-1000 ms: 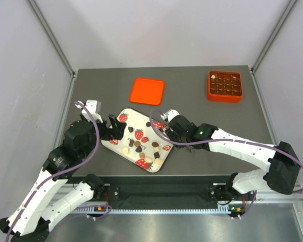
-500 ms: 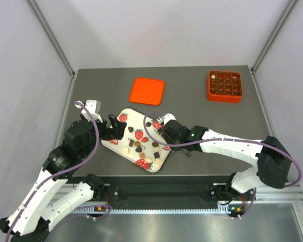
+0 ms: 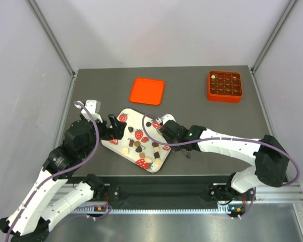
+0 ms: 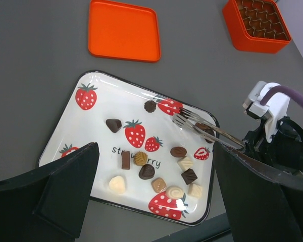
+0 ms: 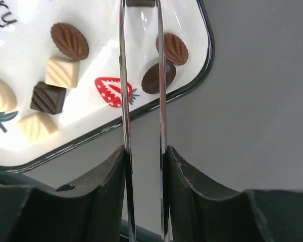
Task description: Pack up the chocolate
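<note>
Tongs (image 5: 124, 91) over the tray (image 4: 103, 103)
Right tool (image 5: 143, 154) clamps tongs above chocolates (image 4: 147, 171), centre frame; left tool (image 4: 154, 151) wide apart at tray's left edge.

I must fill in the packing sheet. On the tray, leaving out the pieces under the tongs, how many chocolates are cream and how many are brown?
Cream chocolates: 4
Brown chocolates, any shade: 8
Total: 12, not counting those under the tongs

The tray (image 4: 118, 96) is glossy, table (image 4: 40, 75) matt, tongs (image 4: 227, 137) metal, many chocolates (image 4: 147, 171) ridged.
</note>
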Robot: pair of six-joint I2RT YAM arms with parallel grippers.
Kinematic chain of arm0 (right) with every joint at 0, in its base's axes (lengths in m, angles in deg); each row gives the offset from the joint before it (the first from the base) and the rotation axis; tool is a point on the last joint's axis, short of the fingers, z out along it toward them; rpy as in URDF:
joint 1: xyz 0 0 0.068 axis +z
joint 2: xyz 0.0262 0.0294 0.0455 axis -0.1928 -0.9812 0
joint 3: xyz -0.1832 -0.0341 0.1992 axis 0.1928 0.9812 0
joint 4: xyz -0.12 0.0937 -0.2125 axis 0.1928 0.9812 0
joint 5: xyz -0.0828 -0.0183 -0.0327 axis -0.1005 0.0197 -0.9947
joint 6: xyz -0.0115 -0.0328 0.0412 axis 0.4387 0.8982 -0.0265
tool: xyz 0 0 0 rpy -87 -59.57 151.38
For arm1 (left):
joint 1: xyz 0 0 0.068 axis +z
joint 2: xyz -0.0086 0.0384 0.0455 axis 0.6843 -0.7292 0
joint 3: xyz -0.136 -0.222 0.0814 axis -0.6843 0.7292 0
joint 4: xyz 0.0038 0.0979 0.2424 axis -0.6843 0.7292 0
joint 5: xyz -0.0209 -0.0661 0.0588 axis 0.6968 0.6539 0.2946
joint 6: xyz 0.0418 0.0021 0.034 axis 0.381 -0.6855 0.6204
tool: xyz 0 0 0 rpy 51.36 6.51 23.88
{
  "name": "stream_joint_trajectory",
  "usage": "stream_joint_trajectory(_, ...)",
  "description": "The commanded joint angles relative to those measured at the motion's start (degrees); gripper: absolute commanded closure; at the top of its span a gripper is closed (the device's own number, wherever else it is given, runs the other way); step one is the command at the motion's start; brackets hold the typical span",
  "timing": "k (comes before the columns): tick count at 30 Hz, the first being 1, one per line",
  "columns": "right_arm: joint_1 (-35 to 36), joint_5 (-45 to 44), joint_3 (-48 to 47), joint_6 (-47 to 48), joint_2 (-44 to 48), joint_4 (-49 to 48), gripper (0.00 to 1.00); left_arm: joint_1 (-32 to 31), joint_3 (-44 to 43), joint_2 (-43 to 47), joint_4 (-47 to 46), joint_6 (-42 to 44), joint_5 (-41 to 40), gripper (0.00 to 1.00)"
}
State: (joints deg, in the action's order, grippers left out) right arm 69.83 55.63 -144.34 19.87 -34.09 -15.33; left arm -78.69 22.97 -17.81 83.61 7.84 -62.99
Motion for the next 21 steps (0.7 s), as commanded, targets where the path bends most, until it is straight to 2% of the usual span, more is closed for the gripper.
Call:
stream_joint_trajectory(1, 1.0, 0.0, -5.9, -0.7, 2.5, 2.1, 0.68, 0.1, -0.6, -0.4, -2.4, 0.0, -1.2, 0.01)
stream_joint_trajectory(7, -1.7, 2.8, -11.9, 2.1, 4.0, 4.6, 0.71, 0.1, -0.3, -0.6, -2.7, -0.2, -0.9, 0.01)
stream_joint_trajectory(10, -6.0, 3.1, -14.7, 4.1, 3.9, 5.6, 0.71, 0.1, -0.4, -0.4, -3.0, -0.1, -0.6, 0.01)
stream_joint_trajectory(13, -14.0, 3.7, -17.5, 7.3, 3.5, 5.9, 0.71, 0.1, -0.3, -0.5, -3.0, -0.2, -0.2, 0.01)
stream_joint_trajectory(14, -19.2, 3.8, -18.3, 8.3, 3.0, 5.8, 0.71, 0.1, 0.0, -0.5, -3.0, -0.2, -0.1, 0.01)
stream_joint_trajectory(17, -28.5, 2.5, -22.5, 10.8, 0.6, 5.3, 0.71, 0.1, 0.6, -0.6, -3.2, -0.4, 0.4, 0.01)
stream_joint_trajectory(21, -36.9, 1.0, -28.5, 12.9, -4.4, 3.5, 0.71, 0.1, 1.5, -0.8, -3.4, -0.7, 0.6, 0.01)
